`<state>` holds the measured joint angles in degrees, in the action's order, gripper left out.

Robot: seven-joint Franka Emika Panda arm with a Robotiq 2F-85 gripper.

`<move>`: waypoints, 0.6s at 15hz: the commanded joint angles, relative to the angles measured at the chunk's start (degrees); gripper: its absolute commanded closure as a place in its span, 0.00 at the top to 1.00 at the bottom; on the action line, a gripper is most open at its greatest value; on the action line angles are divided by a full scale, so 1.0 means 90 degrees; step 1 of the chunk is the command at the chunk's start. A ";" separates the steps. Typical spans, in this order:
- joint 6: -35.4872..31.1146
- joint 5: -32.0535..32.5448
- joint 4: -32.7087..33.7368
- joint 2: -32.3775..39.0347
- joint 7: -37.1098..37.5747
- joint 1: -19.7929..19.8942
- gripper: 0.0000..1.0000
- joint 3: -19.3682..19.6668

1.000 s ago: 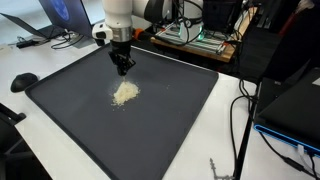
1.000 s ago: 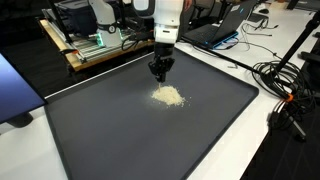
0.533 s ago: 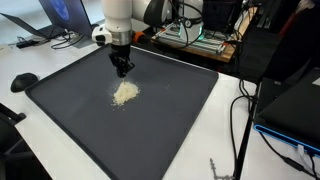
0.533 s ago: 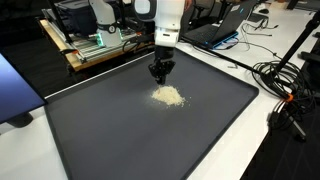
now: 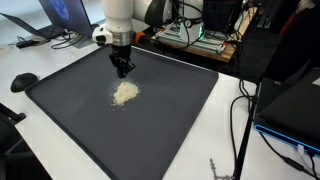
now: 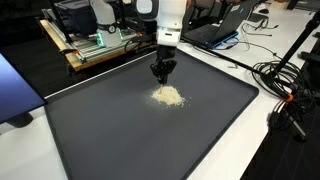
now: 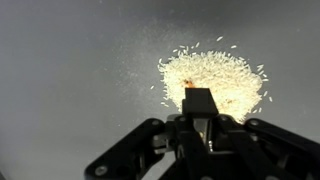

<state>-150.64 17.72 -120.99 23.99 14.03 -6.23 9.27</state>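
1. Right now my end effector [image 5: 122, 70] hangs tip-down over the far part of a dark tray [image 5: 150, 130]. Its fingers are drawn nearly together, with a small gap between them.
2. Something thin is pinched between the tips. All that shows there from the wrist is a dark, blocky end with a small orange speck just past it.
3. Nearest to me is a heap of rice [image 5: 125, 93], pale and loose. It lies on the tray close below and just in front of my tips, and in both exterior views the thin thing I hold appears to reach into it [image 6: 167, 95].
4. From the wrist the heap of rice [image 7: 215, 78] is dense in the middle. Stray grains thin out around its edge, which I judge is how loose grains settle on a flat tray with its rim too far off to hold them.
5. Against the dark tray [image 7: 70, 60] the pale grains stand out sharply, so single ones are easy to pick out.
6. Under the tray is a white desk [image 5: 40, 60], and the tray covers most of it, so the grains lie well away from its bare edges.
7. Around the desk are a laptop [image 5: 55, 15] at the back and a tangle of cables [image 6: 280, 75] off to one side, all well apart from me.
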 commanded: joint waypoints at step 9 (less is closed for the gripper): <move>0.0252 0.0112 0.0148 0.0084 0.0242 -0.0066 0.04 0.0142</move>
<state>-150.05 17.72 -120.82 24.03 14.61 -6.27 9.92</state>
